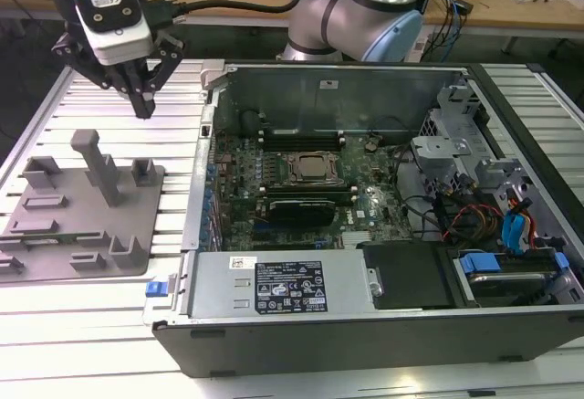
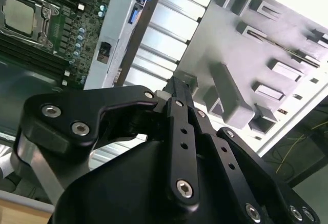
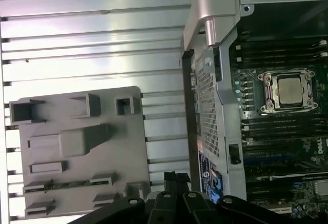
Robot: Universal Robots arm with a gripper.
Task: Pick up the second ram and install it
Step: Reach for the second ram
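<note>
Slatted table [image 3: 77, 29] | second ram [image 3: 66, 185] on holder [image 3: 130, 147] | tool [image 3: 171, 175] hovering apart

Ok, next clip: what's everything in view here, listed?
second ram: one, green, lying in the holder plate
holder plate: one, grey, on the table, the exterior view's left
computer case: one, black, open, the exterior view's right
motherboard: one, green, inside the computer case
processor socket: one, silver, mid-motherboard
table: one, silvery, ribbed
arm: one, silver and blue, behind the computer case
gripper: one, black, shut, empty, above the table near the holder plate
</note>
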